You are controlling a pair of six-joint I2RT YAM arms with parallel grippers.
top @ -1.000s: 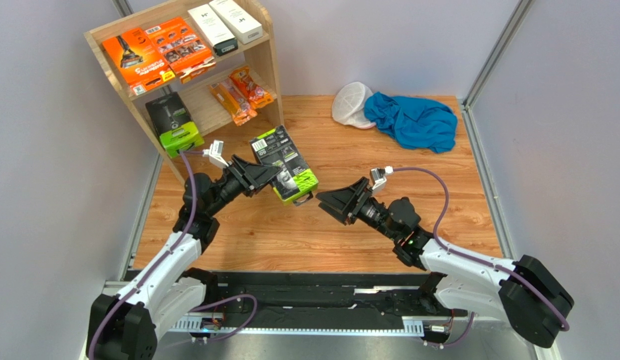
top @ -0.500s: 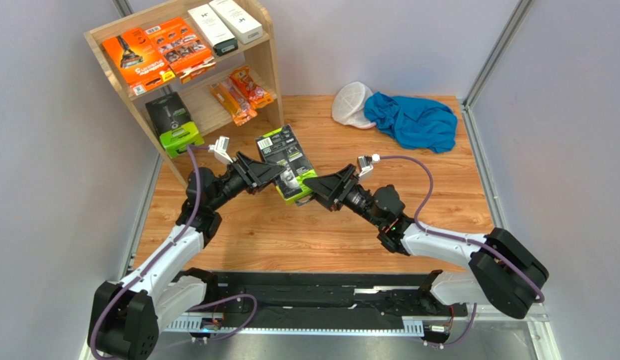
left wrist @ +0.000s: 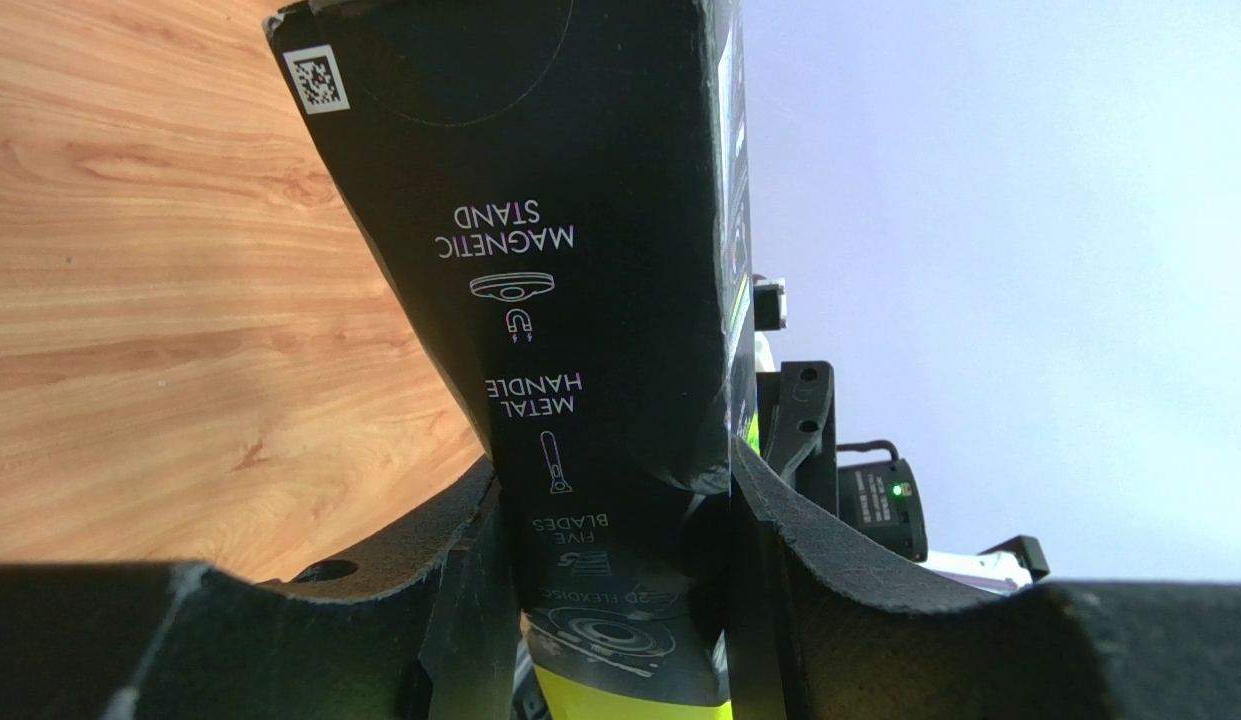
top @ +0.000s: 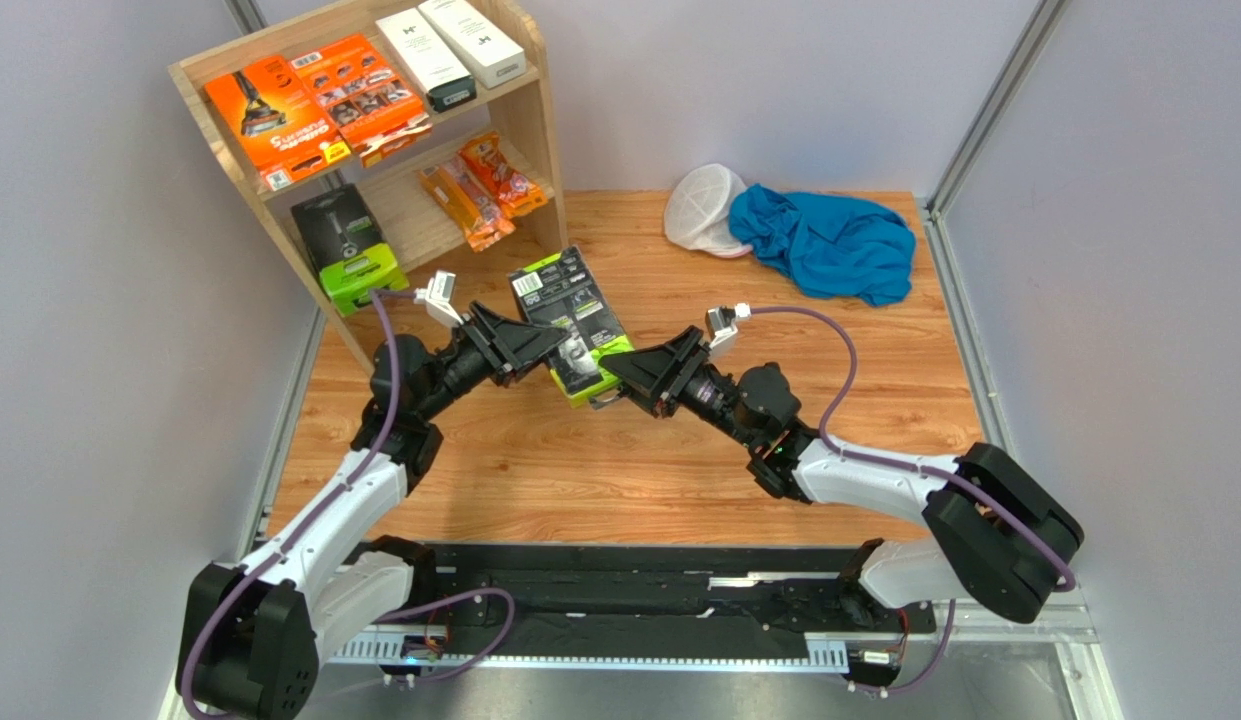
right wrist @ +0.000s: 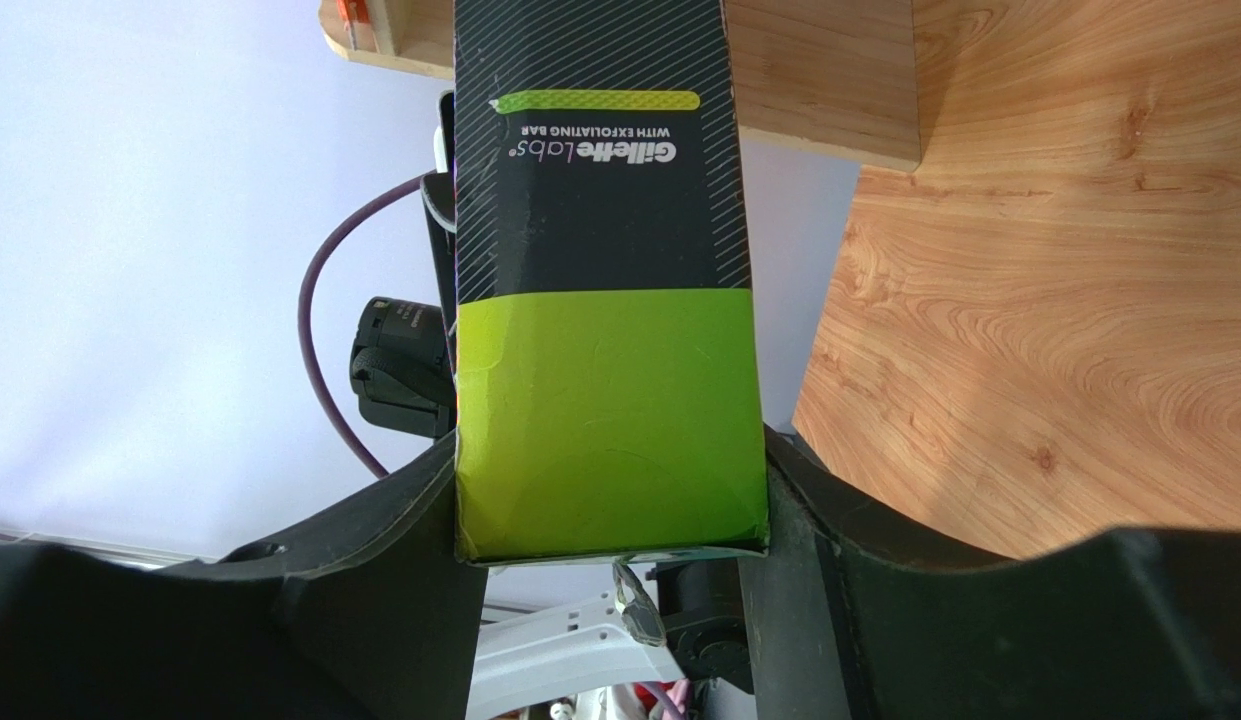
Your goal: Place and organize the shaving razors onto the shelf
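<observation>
A black-and-lime razor pack (top: 569, 308) hangs above the wooden table between both arms. My left gripper (top: 559, 354) is shut on its black side (left wrist: 581, 300), fingers pressing both faces. My right gripper (top: 617, 375) is shut on the lime-green end (right wrist: 604, 420), with both fingers against the pack's edges. The shelf (top: 545, 128) stands at the back left. Its top tier holds two flat orange packs (top: 273, 113) and two white boxes (top: 425, 57). The lower tier holds two small orange packets (top: 484, 188) and another black-and-lime pack (top: 341, 240).
A white mesh cap (top: 701, 207) and a blue cloth (top: 825, 240) lie at the back right of the table. Grey walls with metal posts close in the table on both sides. The shelf's side panel (right wrist: 822, 75) is just beyond the held pack.
My right arm swung left to the pack, and its jaws closed on the green end. My left gripper kept its hold and held the pack nearly still.
</observation>
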